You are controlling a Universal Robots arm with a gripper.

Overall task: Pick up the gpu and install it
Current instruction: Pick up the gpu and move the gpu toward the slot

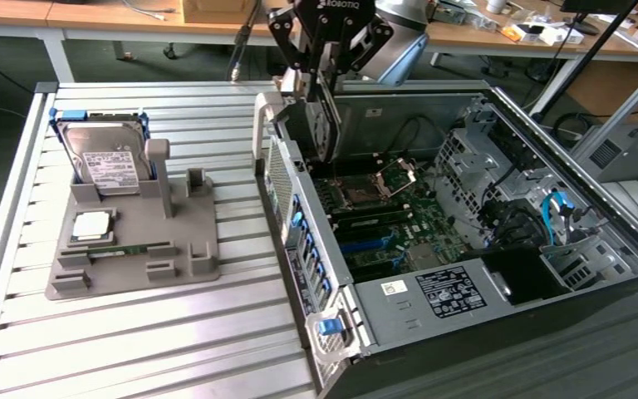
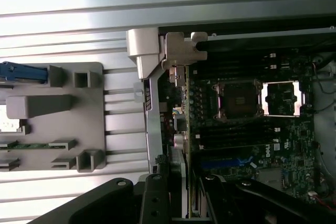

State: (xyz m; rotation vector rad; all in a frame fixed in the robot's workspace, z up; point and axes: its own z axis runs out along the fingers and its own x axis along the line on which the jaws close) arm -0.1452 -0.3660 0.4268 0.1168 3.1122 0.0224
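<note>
The claw (image 1: 316,87) hangs at the upper middle of the exterior view. Its black fingers are partly closed, clamping the top edge of the gpu (image 1: 316,133). The gpu hangs upright beneath them, a thin, flat, dark card seen at a slant, so the face with its round fan shows. A pale silver piece sits at its upper end, just beside the finger nearer the exterior view's left. The lower part of the card reaches down inside the open case (image 1: 585,166), close to the case wall on the exterior view's left and above the board (image 1: 385,224). Whether its lower edge touches the board cannot be told.

In the wrist view the fingers (image 2: 152,198) flank a narrow pale strip, the card's edge, which runs away from the camera along the case wall. The cpu socket (image 2: 236,100) and dark slots lie beyond it.

The case lies on its side across the right half of the exterior view, on a slatted table (image 1: 130,349). At the middle left a grey holder (image 1: 186,249) stands on the slats, well apart from the claw. It carries an upright drive (image 1: 109,162) with a white label and a green stick (image 1: 120,249) lying flat near its front.
</note>
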